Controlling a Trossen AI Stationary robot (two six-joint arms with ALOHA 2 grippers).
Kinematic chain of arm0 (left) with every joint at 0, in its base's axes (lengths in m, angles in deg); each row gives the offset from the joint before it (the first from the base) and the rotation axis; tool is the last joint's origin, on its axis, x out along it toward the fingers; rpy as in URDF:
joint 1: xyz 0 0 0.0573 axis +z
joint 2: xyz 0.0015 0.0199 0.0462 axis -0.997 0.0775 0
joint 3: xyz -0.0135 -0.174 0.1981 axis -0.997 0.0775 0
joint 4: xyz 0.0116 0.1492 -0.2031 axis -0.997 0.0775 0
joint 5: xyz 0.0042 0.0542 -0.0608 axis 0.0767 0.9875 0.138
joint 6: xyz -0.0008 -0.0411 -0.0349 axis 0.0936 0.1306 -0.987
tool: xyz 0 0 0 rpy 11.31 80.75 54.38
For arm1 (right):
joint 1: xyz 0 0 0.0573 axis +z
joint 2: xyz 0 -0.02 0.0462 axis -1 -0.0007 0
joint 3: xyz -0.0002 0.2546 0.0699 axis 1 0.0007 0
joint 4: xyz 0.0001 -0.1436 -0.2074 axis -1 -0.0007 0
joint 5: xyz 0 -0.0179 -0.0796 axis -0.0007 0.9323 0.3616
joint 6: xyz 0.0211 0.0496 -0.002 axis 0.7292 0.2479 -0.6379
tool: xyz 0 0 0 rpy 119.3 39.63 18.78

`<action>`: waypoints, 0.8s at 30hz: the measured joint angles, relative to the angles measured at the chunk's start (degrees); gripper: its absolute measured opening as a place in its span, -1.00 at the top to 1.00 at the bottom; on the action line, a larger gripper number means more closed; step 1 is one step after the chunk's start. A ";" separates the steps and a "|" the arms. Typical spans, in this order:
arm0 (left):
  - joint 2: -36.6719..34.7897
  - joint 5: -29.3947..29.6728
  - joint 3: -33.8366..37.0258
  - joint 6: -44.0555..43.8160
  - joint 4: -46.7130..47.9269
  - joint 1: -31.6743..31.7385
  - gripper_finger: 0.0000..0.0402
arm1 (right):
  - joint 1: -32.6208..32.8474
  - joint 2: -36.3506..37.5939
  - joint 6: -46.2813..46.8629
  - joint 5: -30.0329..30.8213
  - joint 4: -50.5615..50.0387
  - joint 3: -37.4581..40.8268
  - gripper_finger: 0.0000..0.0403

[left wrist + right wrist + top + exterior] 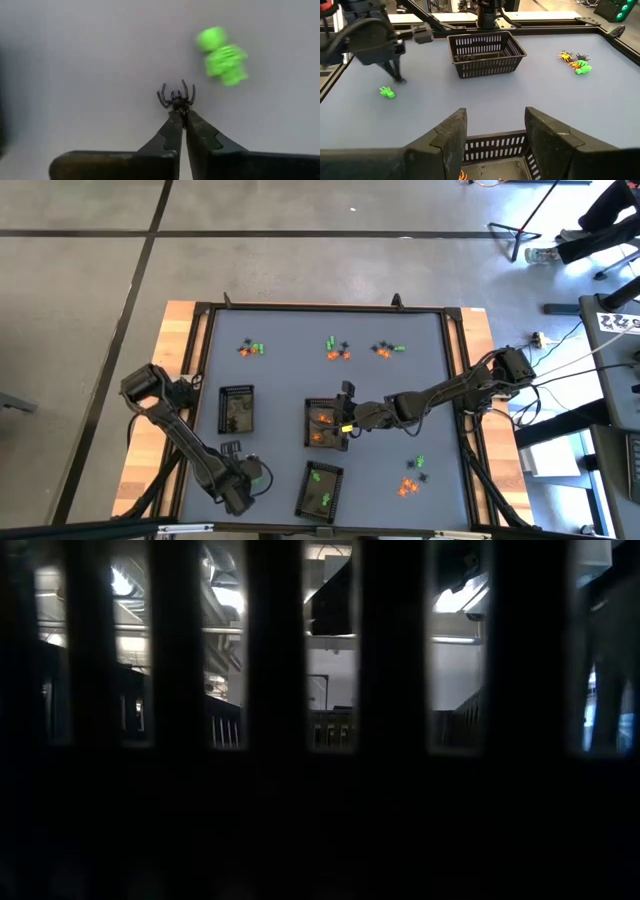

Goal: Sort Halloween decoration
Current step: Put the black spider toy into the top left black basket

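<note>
The Halloween decoration lies in small heaps of orange, green and black trinkets (338,350) on the grey table. My left gripper (181,114) stands near the table's near left corner, pointing down and shut on a tiny black spider (176,96). A green figure (222,57) lies loose beside the spider. My right gripper (495,125) hangs open over the middle tray (325,425), which holds orange trinkets. Nothing is between its fingers. My left gripper pinches the black spider's body (179,104) between its two fingertips. The fingers come from above and point down. The spider's legs spread out beyond the tips. The fingertips (400,80) reach down to the table top, so the spider is still at table height.
A left tray (236,410) holds black trinkets and a near tray (320,488) holds green ones. More heaps lie at the far left (252,348), far right (388,350) and near right (412,478). A raised frame (455,380) borders the table. The low view is blocked by dark slats.
</note>
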 joint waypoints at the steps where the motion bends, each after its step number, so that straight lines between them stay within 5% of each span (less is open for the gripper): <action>1: -0.36 0.26 0.07 -0.32 0.36 0.02 0.99 | -0.01 0.00 -0.01 0.00 0.01 0.00 0.02; 16: -7.99 1.99 -0.03 -4.17 12.84 0.02 1.00 | 0.00 0.00 -0.01 -0.02 0.03 0.00 0.02; 24: -14.02 9.07 -0.15 -4.39 24.92 1.39 1.00 | 0.01 0.00 -0.01 0.00 0.06 0.00 0.02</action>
